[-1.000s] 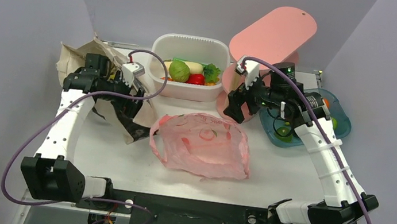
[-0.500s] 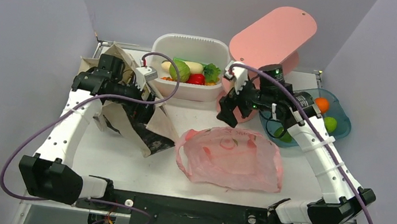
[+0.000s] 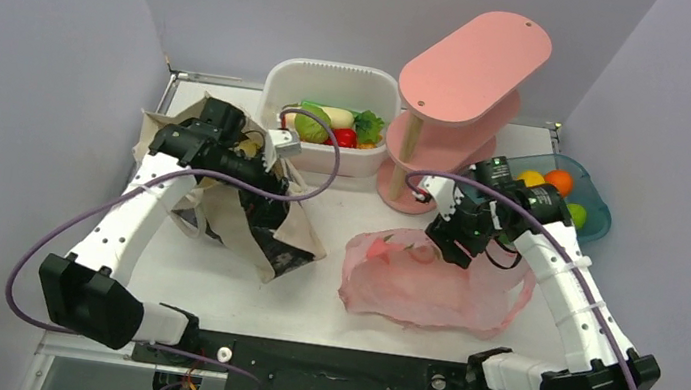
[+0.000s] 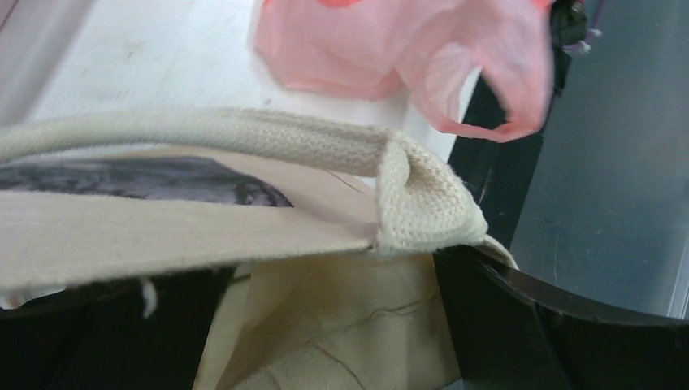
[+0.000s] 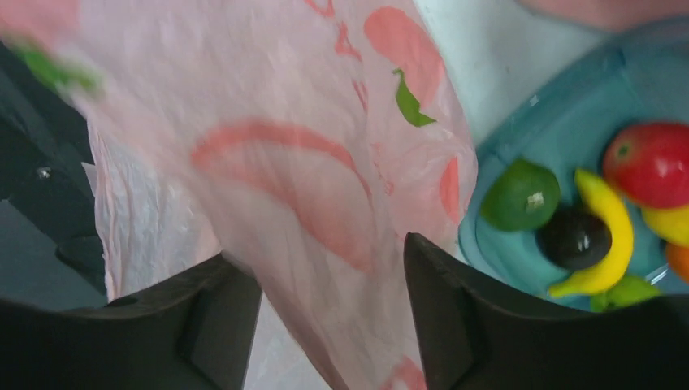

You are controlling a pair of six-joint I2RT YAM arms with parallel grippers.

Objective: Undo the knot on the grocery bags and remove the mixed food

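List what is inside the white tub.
In the white tub, a round green vegetable, a white radish, a leafy green and a red pepper show. Anything beneath them is covered.

Your top view looks down from above and behind the near edge over the whole white table (image 3: 309, 291). Your left wrist view sits close against the beige canvas tote (image 4: 244, 134); your right wrist view, just as close, shares the thin translucent pink plastic bag (image 5: 284, 162) with it.

Pink bag (image 3: 422, 291) and tote (image 3: 299, 237) farther right
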